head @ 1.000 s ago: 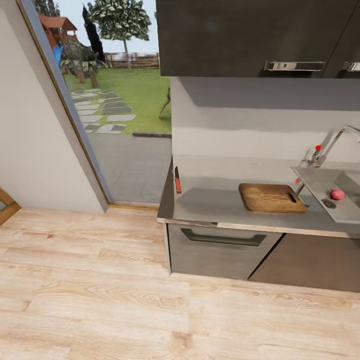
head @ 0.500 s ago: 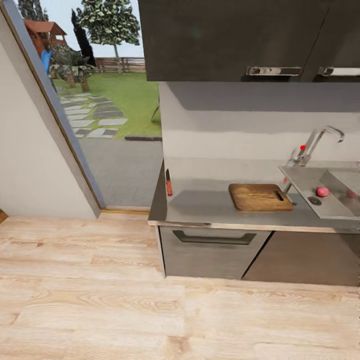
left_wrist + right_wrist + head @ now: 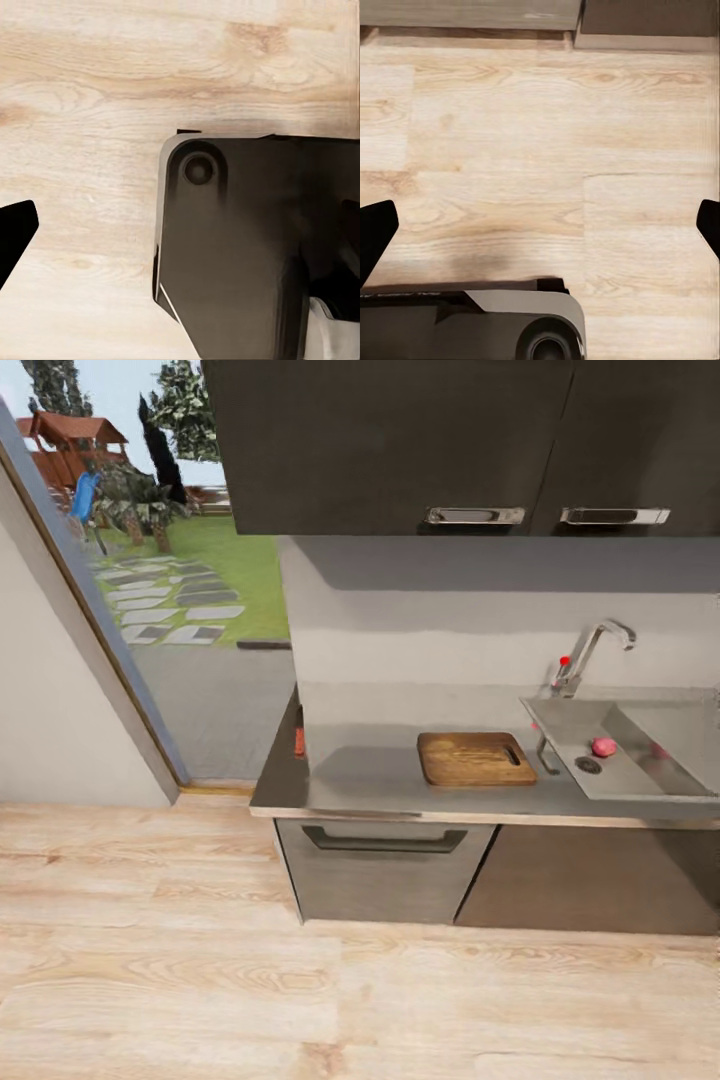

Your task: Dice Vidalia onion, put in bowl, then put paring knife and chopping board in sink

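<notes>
The pinkish-red Vidalia onion (image 3: pixel 603 747) lies in the grey steel sink (image 3: pixel 650 785), near the round drain. To the sink's left, the brown chopping board (image 3: pixel 476 759) lies flat on the glossy countertop (image 3: pixel 370 775). The paring knife (image 3: pixel 298 741), with its red-orange handle, lies at the countertop's far left edge. The bowl is out of view. My right gripper (image 3: pixel 540 229) hangs open over the wooden floor, its two dark fingertips (image 3: pixel 375 236) far apart and nothing between them. My left gripper (image 3: pixel 180 236) also hangs over the floor, one fingertip (image 3: pixel 15 236) at the frame's edge, above the robot's dark base.
A curved chrome tap (image 3: pixel 590 645) with a red knob (image 3: pixel 565 659) stands behind the sink. Dark wall cabinets (image 3: pixel 450 440) hang above the counter, and a drawer front (image 3: pixel 385 860) sits below. A glass door (image 3: pixel 170 610) to the garden is at the left. Light wooden floor (image 3: pixel 300 1000) lies between me and the counter.
The head view has shifted, so the counter sits further left and more of the sink and tap shows. That is camera motion; the board, knife and onion have not moved.
</notes>
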You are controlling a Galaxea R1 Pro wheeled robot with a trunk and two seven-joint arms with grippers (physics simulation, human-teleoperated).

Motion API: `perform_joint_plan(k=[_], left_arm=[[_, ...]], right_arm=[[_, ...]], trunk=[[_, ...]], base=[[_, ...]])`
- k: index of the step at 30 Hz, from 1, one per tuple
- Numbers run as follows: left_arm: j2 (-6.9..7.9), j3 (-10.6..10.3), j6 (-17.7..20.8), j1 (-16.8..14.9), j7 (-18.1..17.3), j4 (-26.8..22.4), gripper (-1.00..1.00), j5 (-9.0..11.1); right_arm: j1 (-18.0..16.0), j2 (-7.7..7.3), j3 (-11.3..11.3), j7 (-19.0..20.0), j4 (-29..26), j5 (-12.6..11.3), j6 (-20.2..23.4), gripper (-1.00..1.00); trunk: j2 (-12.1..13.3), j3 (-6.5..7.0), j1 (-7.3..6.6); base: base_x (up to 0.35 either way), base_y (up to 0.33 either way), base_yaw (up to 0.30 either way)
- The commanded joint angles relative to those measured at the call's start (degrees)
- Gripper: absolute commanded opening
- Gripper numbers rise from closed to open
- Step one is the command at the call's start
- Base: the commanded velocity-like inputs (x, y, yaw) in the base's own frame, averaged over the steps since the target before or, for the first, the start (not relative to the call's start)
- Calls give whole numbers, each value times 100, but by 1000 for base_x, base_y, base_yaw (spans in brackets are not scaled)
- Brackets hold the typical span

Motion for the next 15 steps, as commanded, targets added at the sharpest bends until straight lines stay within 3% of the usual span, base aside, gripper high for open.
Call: perform_joint_plan(k=[1,15], left_arm=[[0,-4,-5,4,1,-10,100,46],[0,-4,0,-1,4,50,100,46]], right_arm=[[-5,-6,48,-45,-2,-27,-15,100],[-5,-5,47,-46,-1,-27,-16,100]], trunk=[[-10,0,4],[-10,125,4]], base=[[0,-315,-1],[0,-315,-21]])
